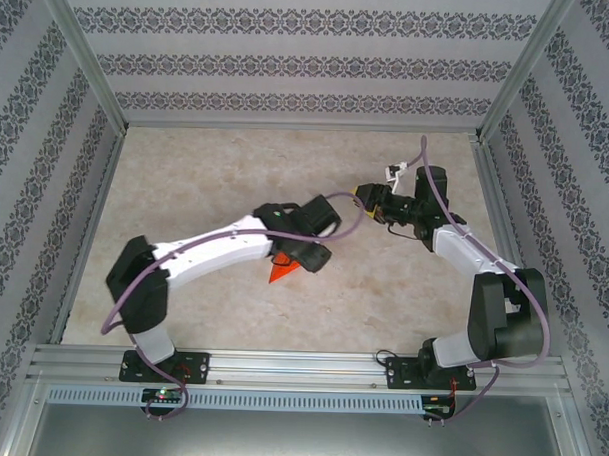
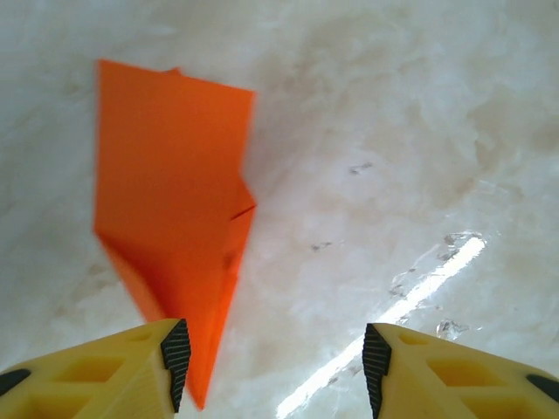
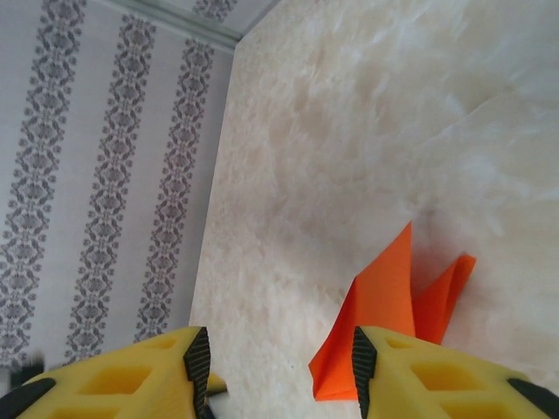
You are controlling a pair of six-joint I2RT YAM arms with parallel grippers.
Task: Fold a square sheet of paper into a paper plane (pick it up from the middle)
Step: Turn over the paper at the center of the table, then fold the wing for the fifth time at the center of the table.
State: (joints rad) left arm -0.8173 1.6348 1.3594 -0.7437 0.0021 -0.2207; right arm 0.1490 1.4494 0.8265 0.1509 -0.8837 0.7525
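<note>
Looks basically done imo: the paper plane (image 2: 170, 192) sits folded to a point on the table (image 2: 393, 131), left gripper (image 2: 275, 367) and right gripper (image 3: 279, 367) both parted and empty, maybe some final creasing left.

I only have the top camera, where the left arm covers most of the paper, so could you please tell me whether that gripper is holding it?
Observer: No, the left gripper has its jaws apart with nothing between them, and the folded paper lies on the table.
Operator: Thank you. What shape is it?
Observer: A narrow wedge, its pointed end beside one yellow finger.
Operator: Is the right gripper carrying anything?
Observer: No, the right gripper is open and empty, and from its camera two flaps of the paper appear to stand up off the table.
</note>
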